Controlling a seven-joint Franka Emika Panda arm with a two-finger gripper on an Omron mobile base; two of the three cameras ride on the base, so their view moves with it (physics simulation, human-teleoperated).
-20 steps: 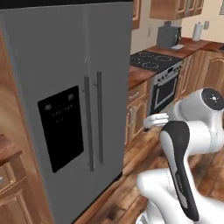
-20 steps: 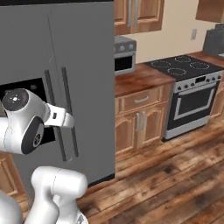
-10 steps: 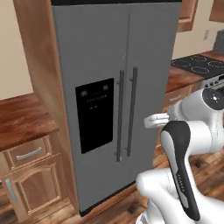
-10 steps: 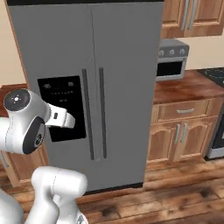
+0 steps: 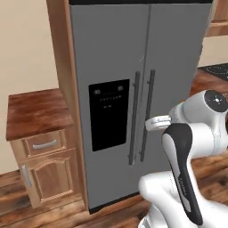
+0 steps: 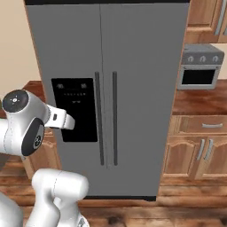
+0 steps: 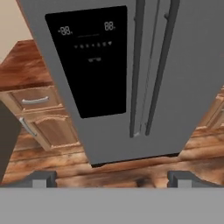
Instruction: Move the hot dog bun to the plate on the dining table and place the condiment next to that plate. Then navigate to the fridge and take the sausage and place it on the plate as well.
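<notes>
The tall grey fridge [image 5: 133,89] stands straight ahead with both doors shut, also seen in the right base view [image 6: 111,88]. Its black dispenser panel [image 7: 89,57] is on the left door, and two dark vertical handles [image 7: 151,65] meet at the middle seam. My gripper [image 7: 113,178] is open, its two fingertips [image 7: 43,177] wide apart with nothing between them, pointing at the fridge's lower front some way off. The hot dog bun, plate, dining table, condiment and sausage are out of view.
A low wooden cabinet [image 5: 38,111] with a reddish-brown top stands left of the fridge. To the fridge's right are a counter with cabinets [image 6: 199,142] and a grey countertop oven [image 6: 200,66]. Wooden floor [image 7: 109,168] lies before the fridge.
The whole scene has shifted as the base turned: the fridge has moved from the side to the centre of both base views. The gripper has stayed open.
</notes>
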